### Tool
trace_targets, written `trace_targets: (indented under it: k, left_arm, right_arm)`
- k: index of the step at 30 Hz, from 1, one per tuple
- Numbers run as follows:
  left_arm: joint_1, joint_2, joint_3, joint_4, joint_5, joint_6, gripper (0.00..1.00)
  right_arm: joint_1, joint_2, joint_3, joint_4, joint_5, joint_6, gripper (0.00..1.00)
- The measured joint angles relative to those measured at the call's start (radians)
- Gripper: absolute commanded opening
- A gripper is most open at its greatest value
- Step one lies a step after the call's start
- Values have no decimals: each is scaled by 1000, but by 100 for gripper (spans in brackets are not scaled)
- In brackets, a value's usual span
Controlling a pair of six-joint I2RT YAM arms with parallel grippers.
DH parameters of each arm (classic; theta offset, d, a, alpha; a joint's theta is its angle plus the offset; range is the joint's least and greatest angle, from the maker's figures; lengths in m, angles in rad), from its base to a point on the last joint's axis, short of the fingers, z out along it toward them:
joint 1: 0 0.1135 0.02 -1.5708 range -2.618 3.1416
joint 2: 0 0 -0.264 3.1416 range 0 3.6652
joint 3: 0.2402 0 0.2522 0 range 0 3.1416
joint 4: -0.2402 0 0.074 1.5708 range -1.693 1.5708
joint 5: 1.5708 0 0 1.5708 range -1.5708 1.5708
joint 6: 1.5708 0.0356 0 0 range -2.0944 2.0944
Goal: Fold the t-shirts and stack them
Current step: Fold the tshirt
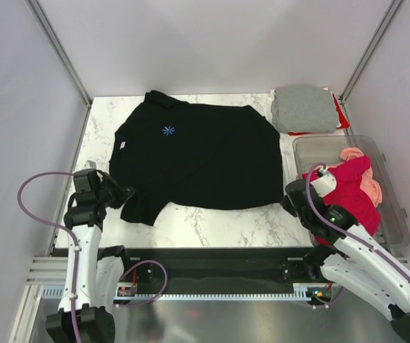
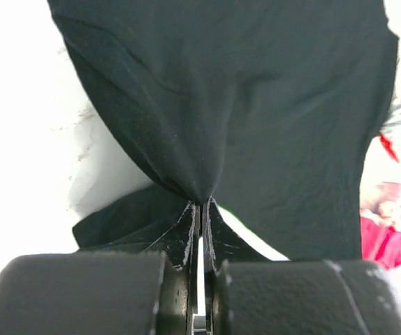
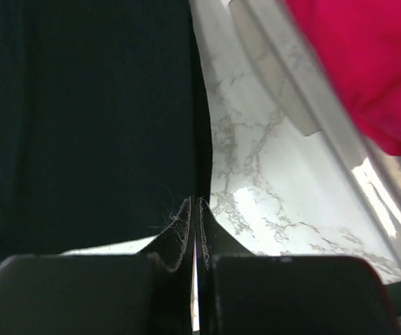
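Note:
The black t-shirt [image 1: 212,153] lies spread on the marble table, its blue starburst logo [image 1: 168,130] at the back left. My left gripper [image 1: 124,194] is shut on its near-left sleeve edge; in the left wrist view [image 2: 202,202] the black cloth [image 2: 256,105] tents up from the pinch. My right gripper [image 1: 288,199] is shut on its near-right corner, as the right wrist view [image 3: 197,201] shows at the cloth's edge [image 3: 82,105]. A folded grey t-shirt [image 1: 305,108] sits at the back right on a red one [image 1: 342,123]. Crimson [image 1: 351,189] and salmon-pink [image 1: 371,191] shirts lie in the tub.
The clear plastic tub [image 1: 312,141] stands along the right side, close beside my right gripper; its rim [image 3: 291,77] and the crimson cloth [image 3: 368,63] show in the right wrist view. Walls enclose the table on three sides. Bare marble [image 1: 219,225] lies in front of the black shirt.

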Motion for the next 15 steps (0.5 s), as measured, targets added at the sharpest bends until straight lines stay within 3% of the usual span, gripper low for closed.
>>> trace_targets:
  k: [8,15]
  left_arm:
    - [0,-152,143,-174,-42,-3,3]
    - [0,-177,134,-225,-43,-5,3]
  right_arm:
    - [-11,-150,65,-237,74,17,0]
    - [-13,-185,93,-276,63,8,0]
